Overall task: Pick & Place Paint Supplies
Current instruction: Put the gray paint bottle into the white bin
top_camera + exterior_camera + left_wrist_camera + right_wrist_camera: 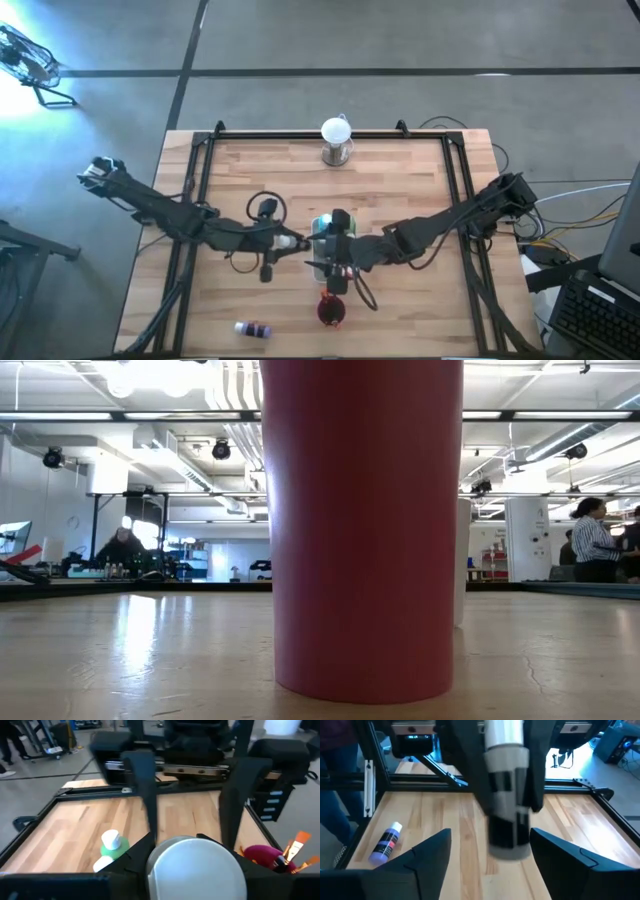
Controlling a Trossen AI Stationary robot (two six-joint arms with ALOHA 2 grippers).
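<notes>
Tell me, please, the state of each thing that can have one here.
left tool: shut on the white-capped bottle
right tool: open, close to that bottle
white-capped bottle: gripped, cap on
purple bottle: lying on its side on the table
green bottle: cap on, not gripped
dark red cup: upright
brushes: standing in the cup

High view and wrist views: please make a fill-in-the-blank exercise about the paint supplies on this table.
1. The lone bottle lying near the table's edge is ___.
2. The brushes stand in the dark red ___.
3. The standing bottle in the left wrist view is ___.
4. The left gripper holds a dark bottle whose cap is ___.
Missing words: purple; cup; green; white.
</notes>
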